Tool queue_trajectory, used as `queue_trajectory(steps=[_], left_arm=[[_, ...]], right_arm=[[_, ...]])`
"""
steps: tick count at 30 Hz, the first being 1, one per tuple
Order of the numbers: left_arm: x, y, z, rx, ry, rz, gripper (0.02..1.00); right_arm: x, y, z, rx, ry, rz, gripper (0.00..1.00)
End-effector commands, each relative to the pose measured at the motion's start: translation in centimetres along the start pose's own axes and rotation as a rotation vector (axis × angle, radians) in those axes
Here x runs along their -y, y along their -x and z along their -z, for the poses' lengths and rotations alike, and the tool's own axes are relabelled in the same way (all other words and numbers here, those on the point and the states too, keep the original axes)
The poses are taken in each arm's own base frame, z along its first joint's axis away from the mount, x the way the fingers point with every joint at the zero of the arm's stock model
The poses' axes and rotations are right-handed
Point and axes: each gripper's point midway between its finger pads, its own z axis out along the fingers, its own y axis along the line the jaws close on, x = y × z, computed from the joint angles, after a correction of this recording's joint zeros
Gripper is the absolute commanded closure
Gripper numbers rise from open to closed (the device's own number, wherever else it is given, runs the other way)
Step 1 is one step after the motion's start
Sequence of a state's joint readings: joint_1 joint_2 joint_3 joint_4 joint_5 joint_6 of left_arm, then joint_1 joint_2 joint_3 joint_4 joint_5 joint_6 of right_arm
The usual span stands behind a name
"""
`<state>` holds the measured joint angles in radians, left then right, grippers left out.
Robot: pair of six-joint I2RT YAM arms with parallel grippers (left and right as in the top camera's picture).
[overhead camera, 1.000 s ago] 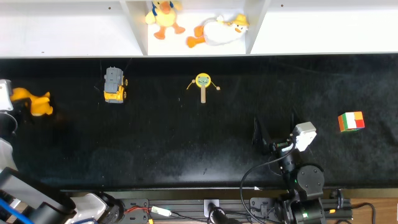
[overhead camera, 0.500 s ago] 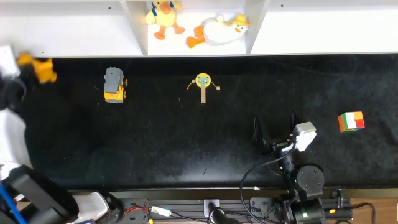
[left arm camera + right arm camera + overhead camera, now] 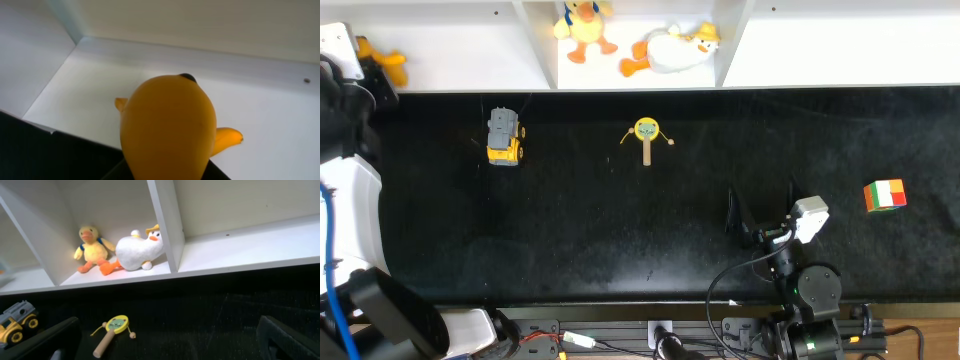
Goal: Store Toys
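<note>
Holds orange toy point(image 3: 170, 125) in left jaws over the shelf point(image 3: 460, 45) compartment at upper left, apparently for storing there; rests right jaws wide at lower right above the counter point(image 3: 620, 220).

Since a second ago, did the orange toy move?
Yes. The orange toy went from the black table, left of the toy truck, up into the left shelf compartment.

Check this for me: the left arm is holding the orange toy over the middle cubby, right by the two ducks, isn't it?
Not quite. The left gripper holds the orange toy over the left cubby, not the middle cubby where the yellow duck and white duck sit. The top view shows it.
</note>
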<state>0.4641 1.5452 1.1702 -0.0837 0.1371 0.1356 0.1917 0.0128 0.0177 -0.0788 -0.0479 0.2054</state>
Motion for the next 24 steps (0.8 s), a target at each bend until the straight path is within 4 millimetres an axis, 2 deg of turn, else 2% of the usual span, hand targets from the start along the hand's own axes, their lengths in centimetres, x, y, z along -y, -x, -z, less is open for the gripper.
queue_trajectory(steps=[1,8,14,24], left_arm=[[0.1,1.7,-0.5,0.044,-0.008,0.028,0.915],[1.0,0.4,-2.6,0.015,-0.052,0.001,0.917],[1.1,0.4,-4.2,0.002,-0.060,0.001,0.915],[2.8,-0.4,-6.6,-0.037,-0.098,-0.023,0.912]], right_arm=[[-0.1,-0.4,0.0,-0.002,0.009,-0.001,0.007],[-0.1,-0.4,0.0,-0.002,0.009,-0.001,0.007],[-0.1,-0.4,0.0,-0.002,0.009,-0.001,0.003],[-0.1,-0.4,0.0,-0.002,0.009,-0.001,0.007]])
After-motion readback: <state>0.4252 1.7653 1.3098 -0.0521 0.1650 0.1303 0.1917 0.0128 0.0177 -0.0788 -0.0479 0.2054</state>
